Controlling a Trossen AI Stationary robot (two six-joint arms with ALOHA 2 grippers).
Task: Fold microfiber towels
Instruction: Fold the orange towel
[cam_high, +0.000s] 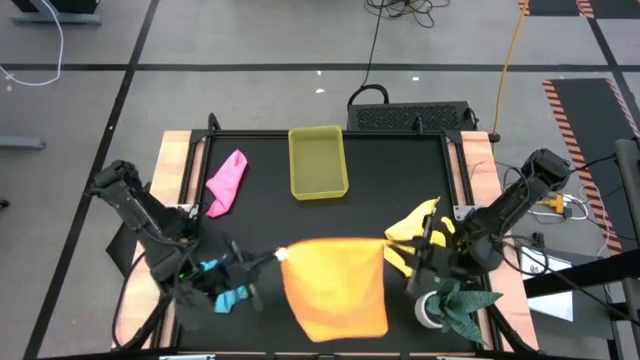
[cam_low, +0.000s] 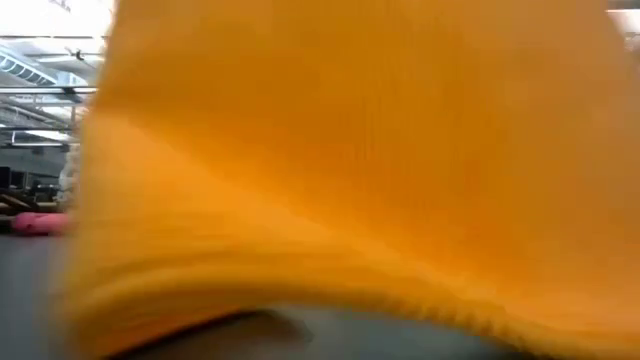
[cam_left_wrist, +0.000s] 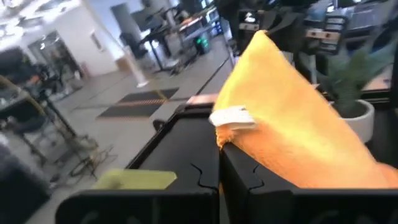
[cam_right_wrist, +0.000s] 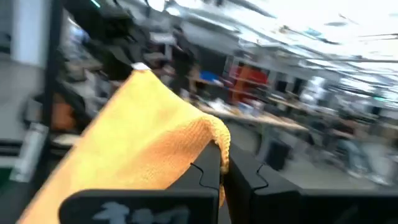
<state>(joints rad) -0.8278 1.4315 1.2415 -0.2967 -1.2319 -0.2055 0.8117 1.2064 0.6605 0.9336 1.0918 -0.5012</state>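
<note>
**Orange towel held up by both grippers**

The left gripper (cam_high: 275, 259) and right gripper (cam_high: 388, 246) are each pinching a top corner of the orange towel (cam_high: 336, 285), which is hanging at the high view's lower centre.

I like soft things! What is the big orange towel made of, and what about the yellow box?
The orange towel looks like soft, fuzzy cloth, likely microfiber: its surface is nubbly and it drapes and bends where both grippers pinch it. The yellow tray looks like hard, slightly see-through plastic: it keeps straight walls and a smooth sheen.
</note>
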